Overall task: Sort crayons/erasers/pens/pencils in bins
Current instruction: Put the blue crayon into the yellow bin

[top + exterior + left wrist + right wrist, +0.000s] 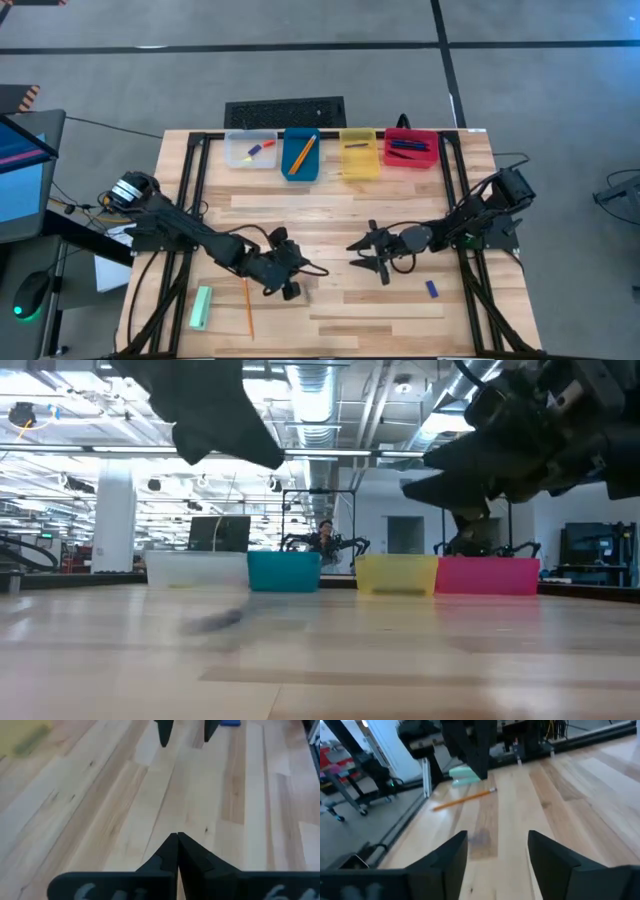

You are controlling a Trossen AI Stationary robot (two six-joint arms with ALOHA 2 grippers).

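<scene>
Between picks, you carry nothing. Right gripper (368, 252) mid-bench, fingers spread wide, empty. Left gripper (285, 275) pinched closed, empty. Loose: pencil (247, 308) near left front edge, blue eraser (432, 288) right of centre. Bins (331, 152) along far edge. Next, judged: settle over one piece, close.

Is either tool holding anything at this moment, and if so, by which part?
Nothing is held. The left tool is shut with nothing between its fingers; the right tool is open over bare table.
</scene>
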